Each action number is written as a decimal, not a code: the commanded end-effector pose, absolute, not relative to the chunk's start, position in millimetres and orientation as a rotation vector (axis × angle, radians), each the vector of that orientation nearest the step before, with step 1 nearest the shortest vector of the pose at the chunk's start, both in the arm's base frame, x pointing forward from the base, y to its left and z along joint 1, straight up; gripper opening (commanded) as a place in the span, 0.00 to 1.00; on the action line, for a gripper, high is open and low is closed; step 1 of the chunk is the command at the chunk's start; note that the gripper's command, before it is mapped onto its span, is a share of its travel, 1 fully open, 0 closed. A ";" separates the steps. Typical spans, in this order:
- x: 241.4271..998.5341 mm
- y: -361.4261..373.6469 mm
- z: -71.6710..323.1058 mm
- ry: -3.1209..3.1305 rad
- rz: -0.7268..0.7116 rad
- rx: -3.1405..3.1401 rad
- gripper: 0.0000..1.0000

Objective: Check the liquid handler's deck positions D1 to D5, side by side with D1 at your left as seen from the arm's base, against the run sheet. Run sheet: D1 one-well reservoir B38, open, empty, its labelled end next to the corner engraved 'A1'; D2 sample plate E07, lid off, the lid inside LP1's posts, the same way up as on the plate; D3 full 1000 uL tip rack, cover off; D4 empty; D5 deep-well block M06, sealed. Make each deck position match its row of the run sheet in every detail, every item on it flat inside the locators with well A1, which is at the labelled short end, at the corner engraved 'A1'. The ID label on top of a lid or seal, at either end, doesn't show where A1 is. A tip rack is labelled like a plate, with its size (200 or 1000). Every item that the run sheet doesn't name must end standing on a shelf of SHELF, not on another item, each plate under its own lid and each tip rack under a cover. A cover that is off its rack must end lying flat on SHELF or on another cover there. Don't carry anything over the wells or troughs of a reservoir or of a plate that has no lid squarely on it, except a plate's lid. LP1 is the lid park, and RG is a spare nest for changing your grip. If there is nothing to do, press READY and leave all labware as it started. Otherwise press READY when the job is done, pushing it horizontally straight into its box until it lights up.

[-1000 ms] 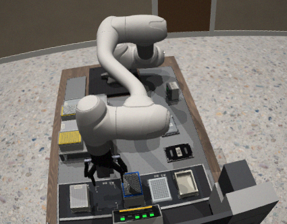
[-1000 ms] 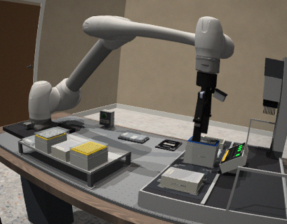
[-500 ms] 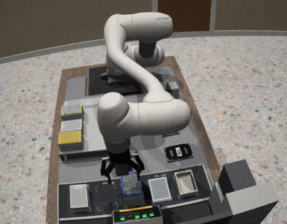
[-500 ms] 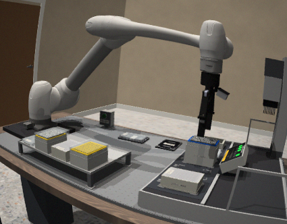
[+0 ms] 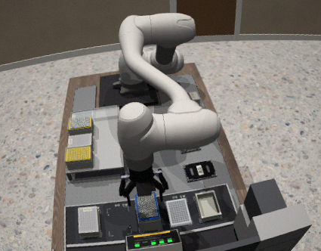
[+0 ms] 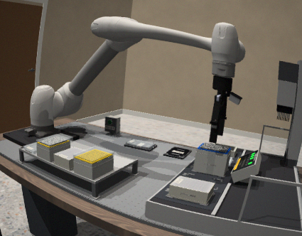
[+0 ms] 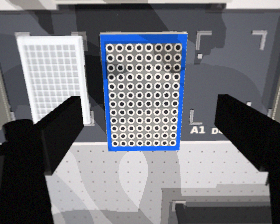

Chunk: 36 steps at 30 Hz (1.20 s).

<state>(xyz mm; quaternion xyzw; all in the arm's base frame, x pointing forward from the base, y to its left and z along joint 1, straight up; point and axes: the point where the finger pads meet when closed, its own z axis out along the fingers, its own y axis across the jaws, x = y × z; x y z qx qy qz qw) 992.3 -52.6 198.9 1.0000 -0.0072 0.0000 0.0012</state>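
Observation:
My gripper (image 5: 143, 190) is open and empty. It hangs straight above the blue-framed tip rack (image 5: 147, 207) in the middle deck position, with a finger on each long side, clear of it. The wrist view shows the gripper (image 7: 148, 107) over the uncovered rack (image 7: 144, 90), whose holes all hold tips. Next to the rack lies an unlidded white sample plate (image 5: 178, 211), also seen in the wrist view (image 7: 53, 82). Beyond the plate is an open beige reservoir (image 5: 208, 205). On the other side is an empty nest (image 7: 231, 80), then a white-topped block (image 5: 88, 220).
The shelf (image 5: 95, 151) holds a grey-topped rack (image 5: 80, 124), a white item (image 5: 80, 140) and a yellow rack (image 5: 78, 155). A black nest (image 5: 199, 171), a flat lid-like piece (image 6: 140, 144), the button box (image 6: 112, 125), a status panel (image 5: 153, 240) and the handler tower (image 6: 290, 106) stand around.

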 end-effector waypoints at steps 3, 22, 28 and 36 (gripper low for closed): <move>992.5 -49.2 200.4 -0.027 0.005 3.140 0.79; 992.5 -49.2 200.4 -0.027 0.005 3.140 0.79; 992.7 -31.1 199.7 -0.030 0.008 3.141 0.79; 993.8 8.9 199.8 -0.030 0.007 3.141 0.79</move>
